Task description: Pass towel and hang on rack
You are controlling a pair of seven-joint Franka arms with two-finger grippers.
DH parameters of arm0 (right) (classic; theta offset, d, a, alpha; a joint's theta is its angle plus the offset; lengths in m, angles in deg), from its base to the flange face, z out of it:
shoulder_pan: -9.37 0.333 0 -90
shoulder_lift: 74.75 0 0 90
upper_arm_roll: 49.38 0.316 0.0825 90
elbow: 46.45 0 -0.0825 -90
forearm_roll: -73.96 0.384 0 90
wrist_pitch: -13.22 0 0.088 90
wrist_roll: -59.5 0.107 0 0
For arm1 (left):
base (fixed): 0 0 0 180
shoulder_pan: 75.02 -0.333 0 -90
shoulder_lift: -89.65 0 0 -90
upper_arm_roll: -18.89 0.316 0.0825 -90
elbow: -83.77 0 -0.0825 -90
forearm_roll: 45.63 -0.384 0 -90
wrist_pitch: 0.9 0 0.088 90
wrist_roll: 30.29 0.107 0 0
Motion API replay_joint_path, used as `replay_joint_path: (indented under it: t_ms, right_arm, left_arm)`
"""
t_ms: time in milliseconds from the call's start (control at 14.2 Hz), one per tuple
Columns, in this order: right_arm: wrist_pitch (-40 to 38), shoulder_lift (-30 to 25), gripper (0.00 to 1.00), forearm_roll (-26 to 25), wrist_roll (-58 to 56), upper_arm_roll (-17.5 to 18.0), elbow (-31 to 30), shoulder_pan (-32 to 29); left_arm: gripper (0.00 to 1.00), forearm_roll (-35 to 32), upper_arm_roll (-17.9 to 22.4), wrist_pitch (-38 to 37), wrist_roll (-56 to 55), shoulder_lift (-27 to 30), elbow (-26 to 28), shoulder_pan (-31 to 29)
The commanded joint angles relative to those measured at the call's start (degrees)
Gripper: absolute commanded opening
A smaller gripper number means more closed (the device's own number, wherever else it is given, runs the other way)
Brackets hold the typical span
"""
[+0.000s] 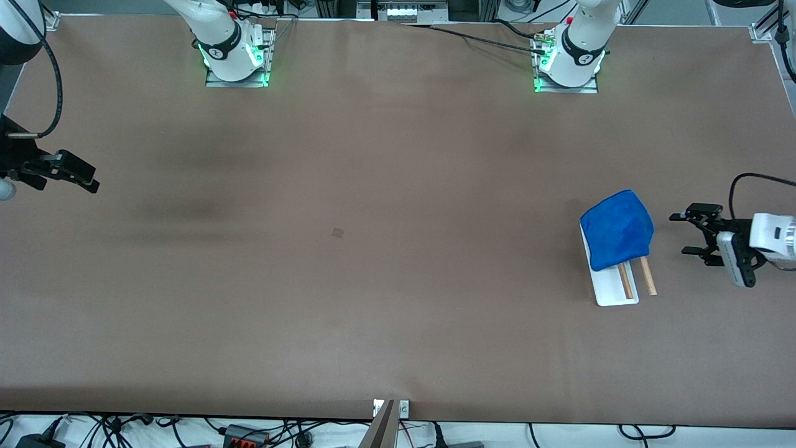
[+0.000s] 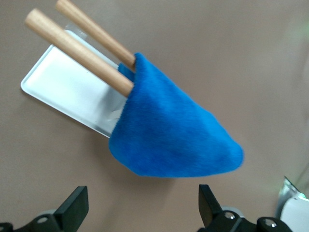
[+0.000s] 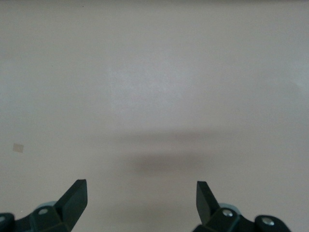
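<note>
Towel (image 1: 617, 229) draped over the rack (image 1: 615, 292) at the left arm's end of the table (image 1: 373, 280) — left claw (image 1: 693, 234) beside it, spread, empty — right claw (image 1: 68, 171) spread, empty, waiting over the right arm's end.

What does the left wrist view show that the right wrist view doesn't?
Left wrist only: the blue towel draped over the rack's two wooden rods, with the white base below and the open left gripper apart from it. Right wrist only: a small tan patch on the table, seen past the open right gripper. Both: bare brown table and two spread, empty fingertips.
</note>
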Motion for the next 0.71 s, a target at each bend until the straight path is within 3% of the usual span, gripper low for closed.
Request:
replay_joint_path:
  t_ms: [0, 141, 424, 636]
  right_arm:
    - [-2.6, 0.0, 1.0, -0.8, -0.7, 1.2, 1.0, -1.0]
    - [-3.1, -0.1, 1.0, -1.3, -3.0, 1.2, 1.0, -1.0]
    - [-2.8, -0.1, 1.0, -1.2, -1.4, 1.2, 1.0, -0.9]
    - [-3.1, -0.2, 1.0, -1.3, 0.6, 1.2, 0.8, -0.5]
  left_arm:
    - [1.0, -1.3, -0.5, -5.0, -0.3, 0.3, -4.4, 0.1]
    - [1.0, -1.2, -0.6, -9.5, -3.6, 1.0, -6.9, 0.1]
    - [1.0, -0.9, -1.5, -11.4, -19.2, 6.6, -6.8, 0.4]
    - [1.0, -0.8, -1.8, -18.1, -29.0, 11.3, -6.4, 0.3]
